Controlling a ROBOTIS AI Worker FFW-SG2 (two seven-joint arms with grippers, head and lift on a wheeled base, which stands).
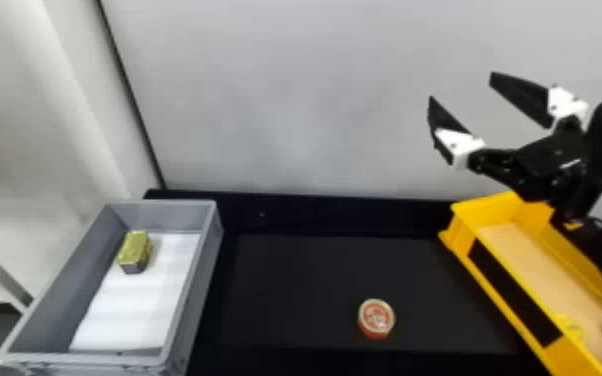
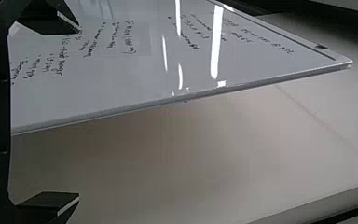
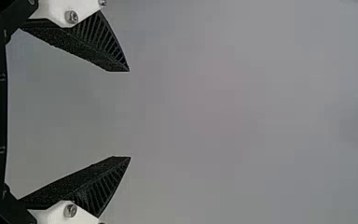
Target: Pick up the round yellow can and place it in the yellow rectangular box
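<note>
In the head view, my right gripper (image 1: pixel 461 86) is open, raised above the far end of the yellow rectangular box (image 1: pixel 502 280), with nothing between its fingers. The right wrist view shows the same gripper (image 3: pixel 129 114) spread wide before a plain grey surface. A round can (image 1: pixel 376 317) with a red and cream top lies on the black table, left of the yellow box and well below the gripper. My left gripper (image 2: pixel 78 112) stands open and holds nothing, facing a white board in the left wrist view.
A grey bin (image 1: pixel 215 240) stands on the left, lined with white; a gold-topped block (image 1: pixel 135 250) sits inside it near its far left. The black table (image 1: pixel 295 285) lies between the bin and the yellow box. A pale wall (image 1: pixel 290 100) rises behind.
</note>
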